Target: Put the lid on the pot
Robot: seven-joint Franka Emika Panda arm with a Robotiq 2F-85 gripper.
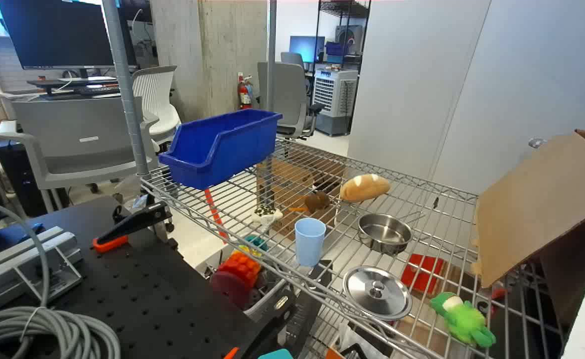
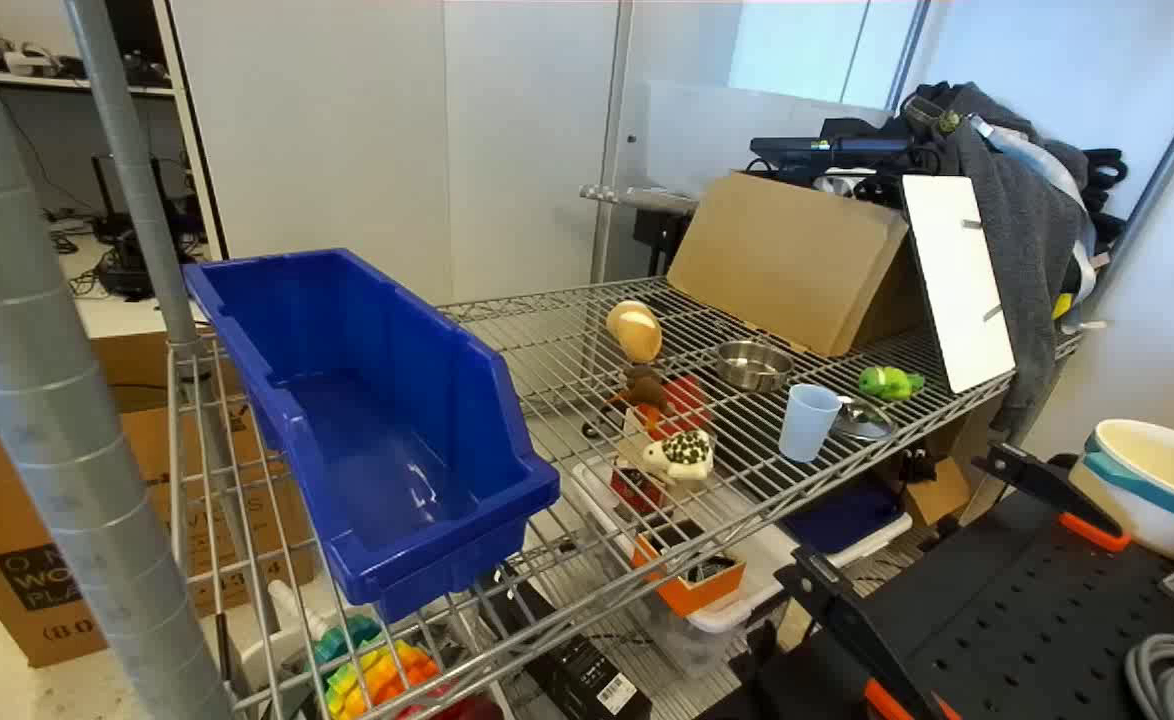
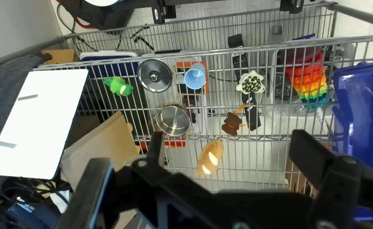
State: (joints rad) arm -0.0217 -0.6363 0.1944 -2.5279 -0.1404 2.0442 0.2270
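In an exterior view, the blue cup (image 2: 807, 424) hides part of the lid (image 2: 867, 422).

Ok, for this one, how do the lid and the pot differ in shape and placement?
The lid is a flat disc with a central knob; the pot is a low-sided, open vessel. The lid lies right by an edge of the wire shelf, while the pot sits farther in. Both are round, shiny silver metal and look about equally wide in the wrist view.

In the wrist view, high and slightly left of centre, the round silver lid (image 3: 155, 75) lies flat, knob upward. Below it, apart, the steel pot (image 3: 173, 121) stands open, seemingly level, though its sides show poorly.
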